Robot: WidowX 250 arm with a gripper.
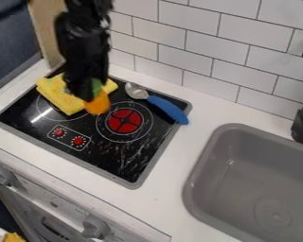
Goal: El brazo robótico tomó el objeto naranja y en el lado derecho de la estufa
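Note:
The black gripper [94, 89] hangs over the upper left part of the stove [119, 163], shut on an orange object [98, 104] with a green top. The orange part points down below the fingertips, in front of the yellow cloth's right part and left of the red burner mark. The gripper covers some of the green top.
A folded yellow cloth [60, 97] lies on the stove's left side. A spoon with a blue handle [169, 108] lies across the back right of the stove. White counter [179, 165] separates stove and grey sink [262, 175]; a tiled wall stands behind.

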